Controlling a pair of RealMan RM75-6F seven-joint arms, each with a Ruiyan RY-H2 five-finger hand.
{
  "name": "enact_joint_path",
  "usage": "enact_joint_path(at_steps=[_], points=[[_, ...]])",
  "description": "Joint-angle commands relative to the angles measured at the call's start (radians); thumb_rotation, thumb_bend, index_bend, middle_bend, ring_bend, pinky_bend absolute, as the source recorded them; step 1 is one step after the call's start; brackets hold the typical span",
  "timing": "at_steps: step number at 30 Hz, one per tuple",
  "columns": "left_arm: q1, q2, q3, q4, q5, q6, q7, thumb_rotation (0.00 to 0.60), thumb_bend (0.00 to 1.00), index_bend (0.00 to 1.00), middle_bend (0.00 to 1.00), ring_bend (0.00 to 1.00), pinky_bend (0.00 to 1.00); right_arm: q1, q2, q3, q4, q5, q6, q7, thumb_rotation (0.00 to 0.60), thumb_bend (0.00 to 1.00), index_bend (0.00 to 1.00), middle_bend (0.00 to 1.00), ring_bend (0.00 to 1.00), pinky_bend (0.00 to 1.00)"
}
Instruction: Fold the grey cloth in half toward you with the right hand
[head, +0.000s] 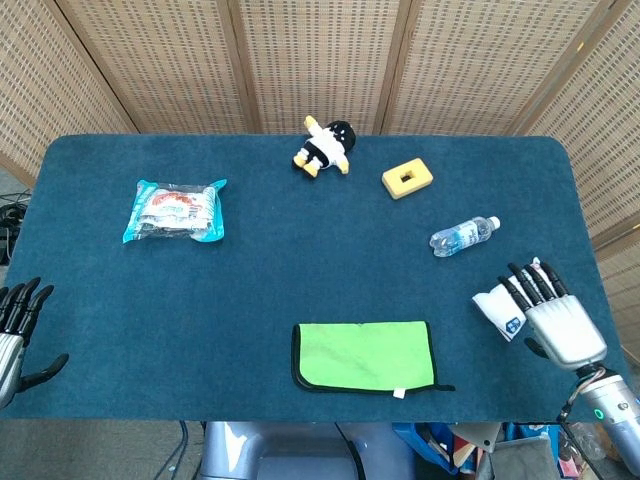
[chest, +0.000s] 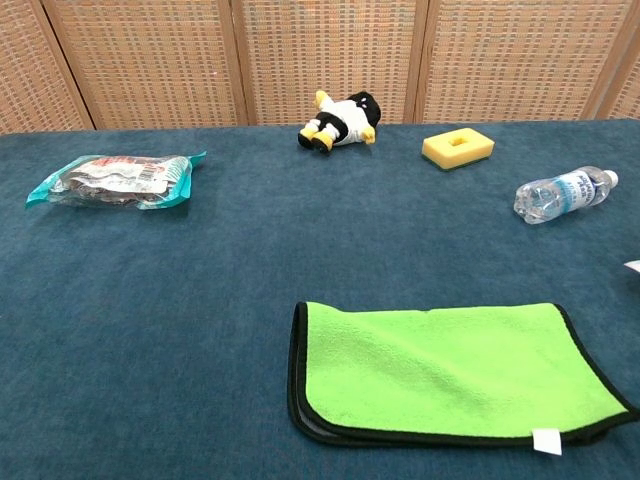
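While the cloth (head: 364, 355) lies folded, right hand (head: 558, 322) hovers, fingers (head: 527, 285) spread, empty.

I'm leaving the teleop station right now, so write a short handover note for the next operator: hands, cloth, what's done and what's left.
Right hand: open, holding nothing, fingers spread, off to the right of the cloth and over the white packet.
Left hand: open, at the table's near left edge.
Cloth: flat near the front edge, green face up with a dark border and a white tag at its near right corner. It looks already folded, with a doubled edge at the left.
Done: the fold, apparently.
Left: check the edges line up; otherwise nothing obvious.
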Motion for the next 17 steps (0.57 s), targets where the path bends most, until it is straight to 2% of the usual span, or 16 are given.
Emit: enact_joint_path(at_steps=[1,4,10,17], points=[[0.003,-0.004,0.005,0.008,0.019,0.011,-0.006,0.6,0.23,0.0,0.0,0.0,0.0,-0.095,-0.038,0.045,0.048,0.016,0.11,0.156,0.6,0.2,0.0,0.0,0.0,0.0],[0.003,-0.009,0.013,0.015,0.032,0.011,-0.002,0.6,0.23,0.0,0.0,0.0,0.0,-0.138,-0.068,0.058,0.045,0.013,0.162,0.239,0.6,0.19,0.0,0.0,0.0,0.0],[0.015,-0.016,0.02,0.015,0.053,0.036,0.019,0.6,0.23,0.0,0.0,0.0,0.0,-0.193,-0.098,0.079,0.022,-0.01,0.232,0.281,0.6,0.01,0.0,0.0,0.0,0.0],[0.027,-0.021,0.019,0.011,0.059,0.058,0.036,0.6,0.23,0.0,0.0,0.0,0.0,-0.244,-0.085,0.111,-0.036,0.006,0.291,0.258,0.6,0.0,0.0,0.0,0.0,0.0]])
